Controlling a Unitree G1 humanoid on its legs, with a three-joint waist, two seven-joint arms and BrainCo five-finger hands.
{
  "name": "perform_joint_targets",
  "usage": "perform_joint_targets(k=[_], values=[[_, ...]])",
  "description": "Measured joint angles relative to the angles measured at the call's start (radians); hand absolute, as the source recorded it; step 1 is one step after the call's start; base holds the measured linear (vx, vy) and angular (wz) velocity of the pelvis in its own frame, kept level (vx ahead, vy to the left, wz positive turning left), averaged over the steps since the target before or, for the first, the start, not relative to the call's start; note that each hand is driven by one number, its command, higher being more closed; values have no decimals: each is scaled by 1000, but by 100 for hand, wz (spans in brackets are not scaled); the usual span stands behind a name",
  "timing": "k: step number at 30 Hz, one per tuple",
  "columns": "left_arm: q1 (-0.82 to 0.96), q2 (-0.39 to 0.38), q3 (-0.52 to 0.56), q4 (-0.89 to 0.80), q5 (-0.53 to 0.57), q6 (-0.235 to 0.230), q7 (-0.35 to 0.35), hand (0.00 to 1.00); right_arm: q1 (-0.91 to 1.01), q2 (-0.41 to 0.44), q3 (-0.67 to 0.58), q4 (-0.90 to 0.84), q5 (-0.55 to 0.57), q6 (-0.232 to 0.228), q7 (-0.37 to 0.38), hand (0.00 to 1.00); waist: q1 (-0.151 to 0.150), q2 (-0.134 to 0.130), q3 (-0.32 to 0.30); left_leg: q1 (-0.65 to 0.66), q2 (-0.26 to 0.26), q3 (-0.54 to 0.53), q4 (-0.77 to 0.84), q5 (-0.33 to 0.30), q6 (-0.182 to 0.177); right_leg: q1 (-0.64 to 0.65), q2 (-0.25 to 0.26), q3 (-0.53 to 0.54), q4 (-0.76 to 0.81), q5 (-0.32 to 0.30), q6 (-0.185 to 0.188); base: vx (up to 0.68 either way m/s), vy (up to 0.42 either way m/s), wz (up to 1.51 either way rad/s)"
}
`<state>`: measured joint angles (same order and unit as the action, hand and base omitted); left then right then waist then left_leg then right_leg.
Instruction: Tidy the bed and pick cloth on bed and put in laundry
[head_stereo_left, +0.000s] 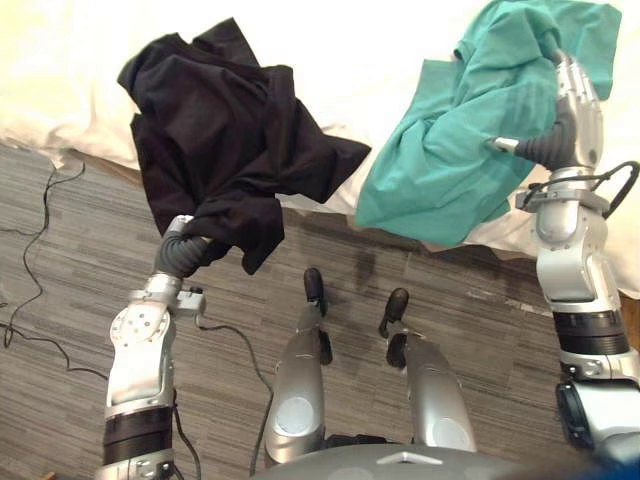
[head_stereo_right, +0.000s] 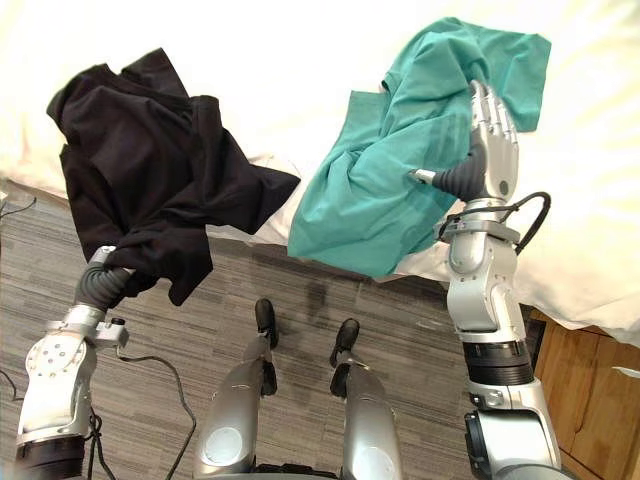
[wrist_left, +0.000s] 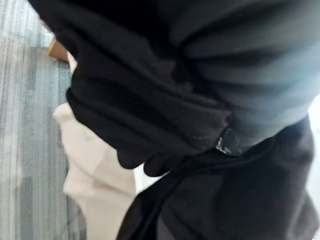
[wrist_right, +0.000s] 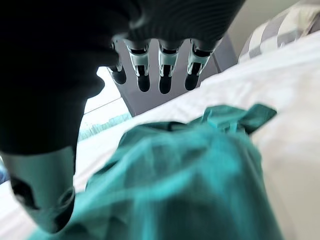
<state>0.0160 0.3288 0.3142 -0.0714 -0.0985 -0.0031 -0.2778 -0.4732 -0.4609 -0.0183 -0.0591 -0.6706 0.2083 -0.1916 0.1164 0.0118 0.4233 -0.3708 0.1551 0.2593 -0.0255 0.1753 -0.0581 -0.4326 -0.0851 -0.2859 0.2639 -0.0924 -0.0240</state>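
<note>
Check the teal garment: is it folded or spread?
Neither: the teal garment lies crumpled on the white bed, in loose uneven creases.

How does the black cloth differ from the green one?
The black cloth covers the left hand; the teal cloth leaves the right hand showing, fingers straight. The black cloth hangs partly over the floor; the teal cloth lies mostly on the bed. Both are crumpled.

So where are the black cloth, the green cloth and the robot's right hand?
black cloth (head_stereo_left: 215, 150): left eye view, bunched middle.
green cloth (head_stereo_left: 450, 150): left eye view, central folds.
right hand (head_stereo_left: 578, 98): left eye view, silver fingers.
</note>
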Motion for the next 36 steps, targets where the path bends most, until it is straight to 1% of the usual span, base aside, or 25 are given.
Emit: perform_joint_targets(k=[3,8,10,11,12,14,16,22,24,28,30,31,33,34,35,36], values=[[3,-5,-1,-5,0,0,1,100,6,26,12,17,2,12,33,0,-3,0,1,0,-1,-2,0,0,0,-2,-2,-2,6,-6,-1,44,-11,3],[-1,-5,-1,-5,0,0,1,100,9,30,32,53,0,17,52,0,-2,0,16,-6,-5,-4,1,0,0,-15,-9,-5,32,-21,-3,8,-11,4],[-3,-5,-6,-5,0,0,3,100,0,30,35,60,-5,37,82,0,-7,-1,17,-33,-4,-9,10,0,0,-37,-11,-9,38,-22,-3,-14,-7,6],[-3,-5,-10,-4,0,0,4,100,-5,31,36,72,-6,39,89,0,-8,-2,17,-38,-4,-11,10,0,0,-44,-12,-9,42,-22,-3,-1,-6,7],[-3,-6,-25,-4,0,0,9,100,-24,31,37,102,-17,44,111,100,-12,-2,18,-46,-5,-15,12,0,1,-51,-14,-12,44,-22,-3,11,-4,7],[-4,-5,-63,11,0,-3,18,100,-46,26,57,142,-31,59,129,100,-15,-3,17,-46,-7,-18,14,0,1,-49,-16,-14,47,-23,-1,15,-1,6],[-5,-6,-85,28,0,-4,21,100,-65,26,66,166,-31,59,129,100,-17,-4,17,-46,-8,-18,16,0,1,-49,-18,-14,48,-23,-1,0,0,0],[-31,-5,-90,116,0,-10,22,100,-137,4,70,297,-10,53,129,100,-13,-8,14,-24,-5,-25,26,-2,-2,-13,-19,-24,47,-23,-1,-13,-1,3],[-33,-5,-90,127,0,-12,20,100,-143,-2,75,342,11,41,128,100,-8,-18,7,-13,-5,-26,25,-4,-5,-1,-18,-25,36,-22,0,-5,5,2],[-35,-4,-107,144,0,-7,14,100,-146,-13,83,448,121,4,106,100,6,-37,-13,22,-1,-31,5,-3,-8,49,-4,-31,-13,-4,6,24,7,1],[-34,-5,-121,159,0,-4,14,100,-146,-12,87,477,156,-2,100,100,7,-38,-15,44,-2,-32,0,-3,-8,79,0,-32,-34,1,10,69,16,0],[-27,-5,-135,180,0,1,15,100,-143,-11,106,523,194,-19,90,100,4,-41,-30,66,-3,-32,-9,-3,-8,109,5,-32,-60,10,14,94,14,-2],[-23,-7,-157,182,0,10,17,100,-116,-8,109,532,219,-34,76,100,4,-42,-39,81,-3,-34,-11,-6,-12,138,11,-32,-88,20,16,86,5,2],[-15,-15,-169,183,-11,26,20,100,-91,6,109,547,256,-55,49,100,2,-45,-59,84,-4,-37,-12,-6,-12,150,15,-32,-109,26,18,90,-2,2],[-9,-31,-179,191,-42,44,32,100,-67,25,109,558,298,-74,18,100,0,-45,-61,110,-8,-37,-20,-6,-12,180,17,-32,-128,31,21,86,1,-1],[-3,-41,-188,200,-55,52,42,100,-50,36,109,560,321,-85,5,100,-1,-44,-66,125,-14,-35,-28,-6,-12,194,17,-31,-136,32,22,99,16,-6]])
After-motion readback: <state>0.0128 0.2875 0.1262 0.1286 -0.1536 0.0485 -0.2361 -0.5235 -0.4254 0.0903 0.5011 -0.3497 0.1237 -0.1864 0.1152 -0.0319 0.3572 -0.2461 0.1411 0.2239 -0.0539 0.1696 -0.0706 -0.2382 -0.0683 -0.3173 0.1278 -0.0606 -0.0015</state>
